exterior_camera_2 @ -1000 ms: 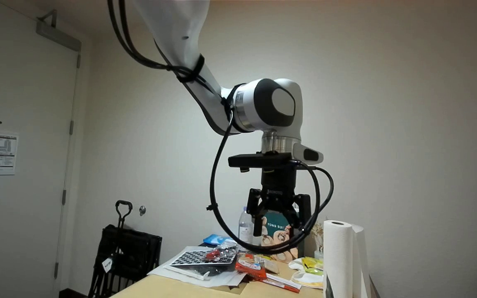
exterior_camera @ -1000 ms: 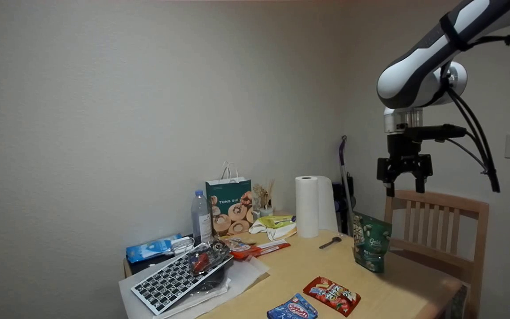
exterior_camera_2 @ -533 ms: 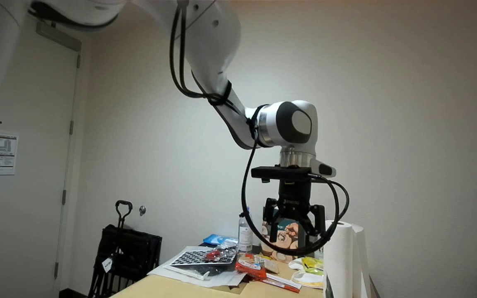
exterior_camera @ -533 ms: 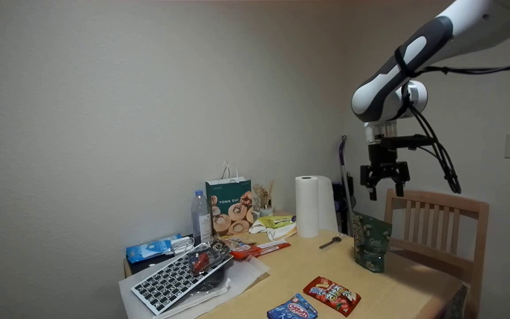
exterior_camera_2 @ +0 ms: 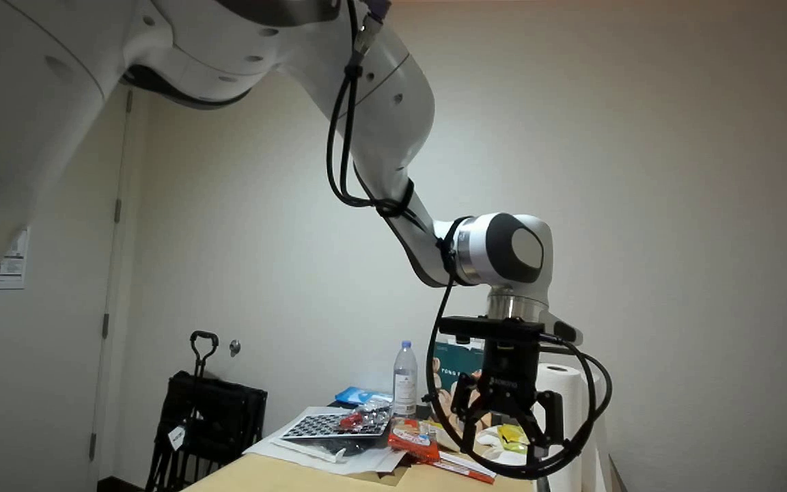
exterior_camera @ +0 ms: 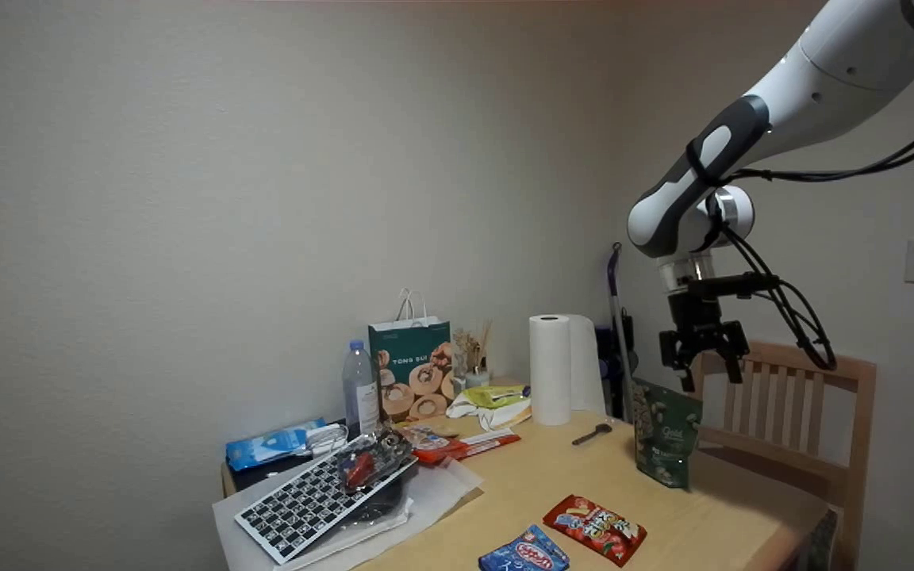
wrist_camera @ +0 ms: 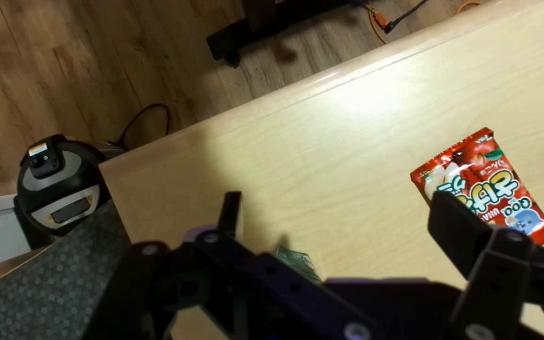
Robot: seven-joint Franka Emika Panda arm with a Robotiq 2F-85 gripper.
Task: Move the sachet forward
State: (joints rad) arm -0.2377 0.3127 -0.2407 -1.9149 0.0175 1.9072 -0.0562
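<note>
- In an exterior view the gripper [exterior_camera: 712, 381] hangs above the table [exterior_camera: 576, 472], its fingers spread wide apart and pointing down at a slight tilt, the grasp released; the wrist view shows wood through the gap
- One fingertip appears just over the top edge of the sachet [exterior_camera: 667, 436]; whether they touch, I cannot tell
- The sachet stands upright on the table, lower than the gripper, its long axis running up and down, top end towards the gripper, marked front facing that exterior camera
- In the wrist view a green part of it shows, the gripper hiding the rest
- The red packet [exterior_camera: 596, 530] lies flat, lower than the gripper, partly behind a finger in the wrist view
</note>
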